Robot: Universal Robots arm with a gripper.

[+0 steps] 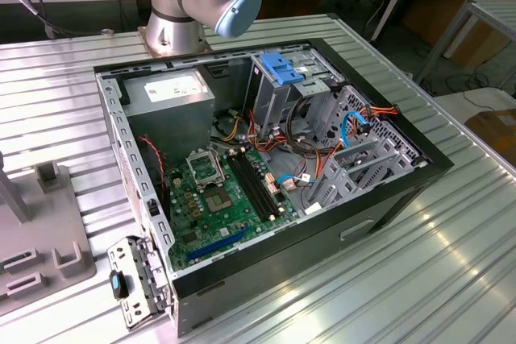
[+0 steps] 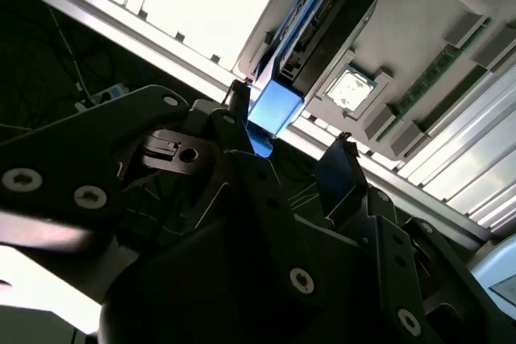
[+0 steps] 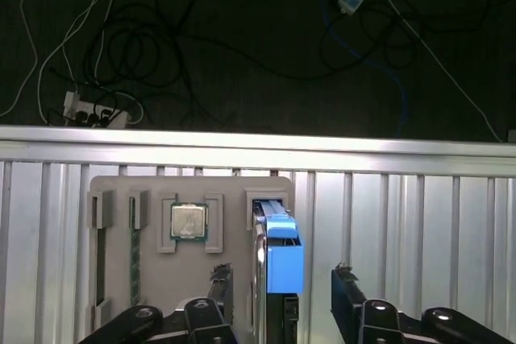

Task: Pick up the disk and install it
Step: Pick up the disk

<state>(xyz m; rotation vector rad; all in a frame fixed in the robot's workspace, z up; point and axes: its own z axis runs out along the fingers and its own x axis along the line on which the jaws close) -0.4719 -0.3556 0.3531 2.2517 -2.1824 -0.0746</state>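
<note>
The disk [image 3: 274, 267] stands on edge in a slot of a grey fixture tray [image 3: 234, 191], with its light-blue bracket [image 3: 284, 257] facing the camera. In the second wrist view the disk [image 2: 318, 34] runs away from the blue bracket end [image 2: 276, 109]. My gripper [image 3: 282, 283] is open, with one black finger on each side of the disk's near end and a gap on both sides. The same open gripper [image 2: 289, 138] straddles the bracket in the second wrist view.
The fixture tray also holds a processor chip [image 3: 189, 221] and memory sticks [image 3: 101, 255], near the table edge with cabled floor beyond. The exterior view has the open computer case [image 1: 387, 199], its drive cage with blue latch [image 1: 282, 70], power supply [image 1: 173, 90] and motherboard [image 1: 226, 199].
</note>
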